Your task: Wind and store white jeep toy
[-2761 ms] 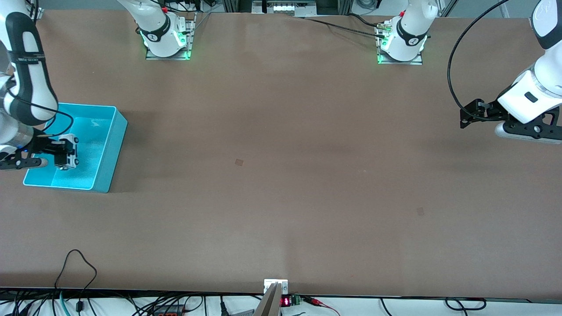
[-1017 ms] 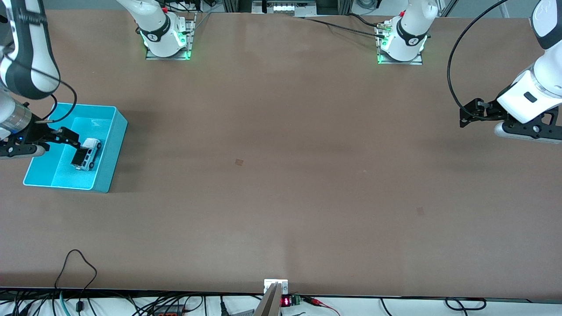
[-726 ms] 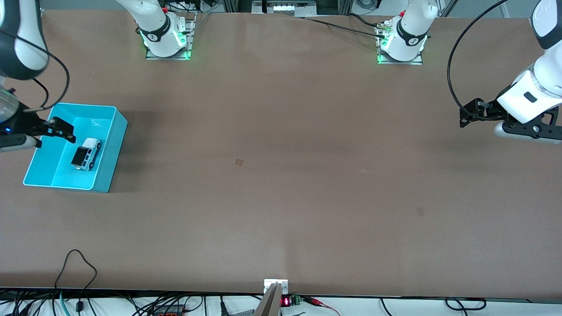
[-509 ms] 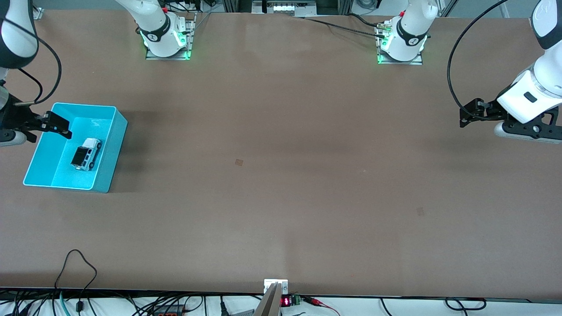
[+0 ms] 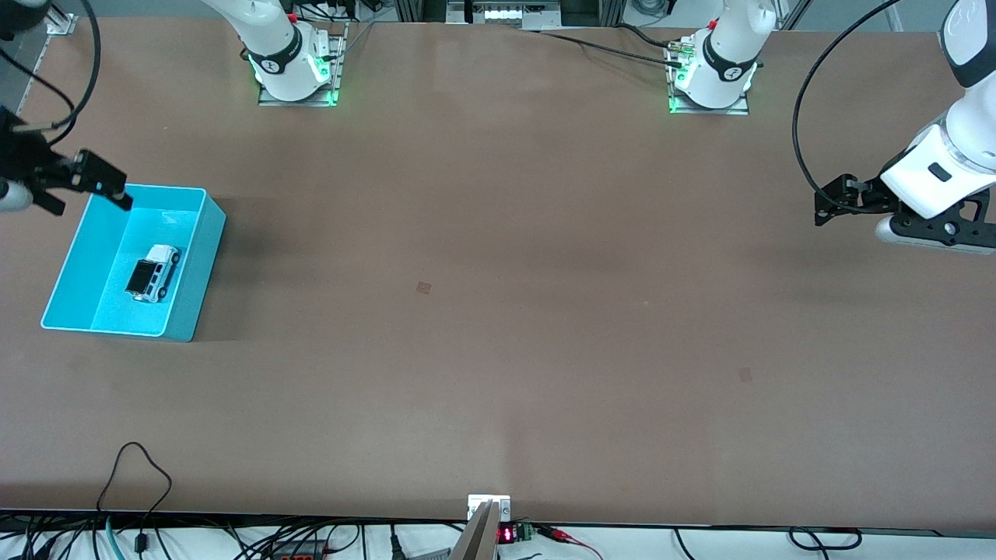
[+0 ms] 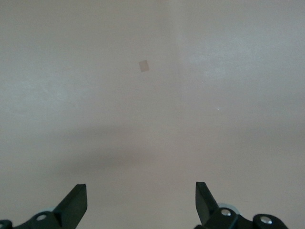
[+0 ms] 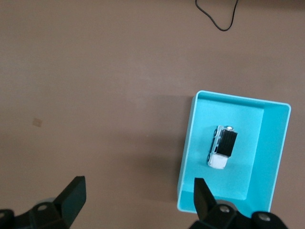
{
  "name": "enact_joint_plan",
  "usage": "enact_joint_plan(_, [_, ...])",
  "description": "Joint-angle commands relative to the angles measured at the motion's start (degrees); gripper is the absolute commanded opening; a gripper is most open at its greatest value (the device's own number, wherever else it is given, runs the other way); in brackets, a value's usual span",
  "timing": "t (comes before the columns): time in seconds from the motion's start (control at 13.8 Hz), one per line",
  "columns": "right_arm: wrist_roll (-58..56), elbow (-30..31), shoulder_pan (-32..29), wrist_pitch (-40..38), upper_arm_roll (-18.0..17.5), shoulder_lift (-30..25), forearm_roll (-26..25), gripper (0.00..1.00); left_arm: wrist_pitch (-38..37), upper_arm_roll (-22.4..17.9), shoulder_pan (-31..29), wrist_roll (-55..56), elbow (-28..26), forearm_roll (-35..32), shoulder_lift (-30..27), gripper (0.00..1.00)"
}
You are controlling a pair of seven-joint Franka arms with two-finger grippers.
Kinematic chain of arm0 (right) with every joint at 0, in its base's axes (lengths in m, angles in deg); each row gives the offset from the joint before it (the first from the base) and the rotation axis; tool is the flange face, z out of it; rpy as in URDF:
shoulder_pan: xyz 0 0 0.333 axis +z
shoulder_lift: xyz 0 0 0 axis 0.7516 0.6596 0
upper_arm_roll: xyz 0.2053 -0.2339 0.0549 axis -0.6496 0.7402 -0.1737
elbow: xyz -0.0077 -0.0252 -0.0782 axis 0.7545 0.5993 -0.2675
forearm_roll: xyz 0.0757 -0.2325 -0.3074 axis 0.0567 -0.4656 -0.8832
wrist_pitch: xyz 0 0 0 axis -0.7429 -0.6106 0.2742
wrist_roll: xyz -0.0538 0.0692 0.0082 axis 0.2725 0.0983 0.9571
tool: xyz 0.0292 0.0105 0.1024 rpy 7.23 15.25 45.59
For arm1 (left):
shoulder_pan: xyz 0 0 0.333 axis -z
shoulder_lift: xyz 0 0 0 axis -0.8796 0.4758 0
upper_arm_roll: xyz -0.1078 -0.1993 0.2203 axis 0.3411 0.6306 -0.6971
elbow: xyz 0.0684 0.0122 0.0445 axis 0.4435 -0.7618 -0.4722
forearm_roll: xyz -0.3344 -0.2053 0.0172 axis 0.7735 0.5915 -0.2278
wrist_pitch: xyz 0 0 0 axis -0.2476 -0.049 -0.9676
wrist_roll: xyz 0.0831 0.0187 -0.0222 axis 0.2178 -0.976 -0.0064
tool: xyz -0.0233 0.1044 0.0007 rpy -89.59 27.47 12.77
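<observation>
**Jeep stored in bin; both grippers empty**

Brown tabletop [image 5: 498, 311] fills the scene; the description runs from the fingers outward.

**Right gripper.** The right gripper [image 5: 97, 183] is over the farther edge of the bin [image 5: 201, 257], at the right arm's end of the table. The right wrist view shows its fingers [image 7: 71, 195] spread wide apart with nothing between them. Judgement: parted fingers and height above the rim fit a completed release, and a raised gripper is clear of the bin walls.

**Jeep.** The jeep [image 5: 153, 273] lies on the bin floor, upright on its wheels, black roof panel upward, at a slight angle to the walls and touching none that can be seen. The right wrist view confirms this [image 7: 223, 147]. Judgement: the storing step looks done; whether the toy is wound cannot be read from the pictures.

**Left gripper.** The left gripper [image 5: 826, 208] waits over bare table at the left arm's end, well apart from the bin. Its fingers [image 6: 74, 202] are apart and empty in the left wrist view. Judgement: this parked pose leaves the middle of the table free.

**Surface and room.** The table is matte and flat, with two small taped squares, one near the centre [image 5: 423, 288]. The bases [image 5: 296, 74] of two other arms are bolted along the farther edge. Cables [image 5: 140, 474] trail along the nearer edge.
</observation>
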Motion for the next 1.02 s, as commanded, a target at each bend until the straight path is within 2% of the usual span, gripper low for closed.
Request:
enact_joint_plan(0.0, [11.49, -3.16, 0.37, -5.74, -3.67, -1.06, 0.09, 1.00, -1.29, 0.14, 0.17, 0.25, 0.78, -0.86, -0.29, 1.00])
enact_joint_plan(0.22, [16.56, -6.42, -0.06, -7.78, -6.32, -0.53, 0.01, 1.00, -2.69, 0.05, 0.00, -0.02, 0.78, -0.86, -0.29, 1.00])
enact_joint_plan(0.44, [11.75, -6.60, -3.39, -7.08, -6.58, 0.00, 0.26, 1.00, -2.78, 0.05, -0.27, -0.02, 0.78, -0.77, -0.29, 1.00])
enact_joint_plan(0.58, [9.53, -6.69, -7.08, -6.99, -8.33, 0.17, 0.62, 1.00, -2.78, 0.05, -0.36, -0.02, 0.78, -0.77, -0.29, 1.00])
enact_joint_plan(0.73, [9.70, -6.69, -7.54, -7.16, -9.66, 0.17, 0.27, 1.00, -2.87, 0.05, -0.27, -0.02, 0.78, -0.77, -0.29, 1.00])
enact_joint_plan(0.94, [9.44, -6.69, -7.36, -7.60, -9.49, 0.00, 0.00, 1.00, -2.87, 0.05, -0.27, -0.02, 0.78, -0.77, -0.29, 1.00])
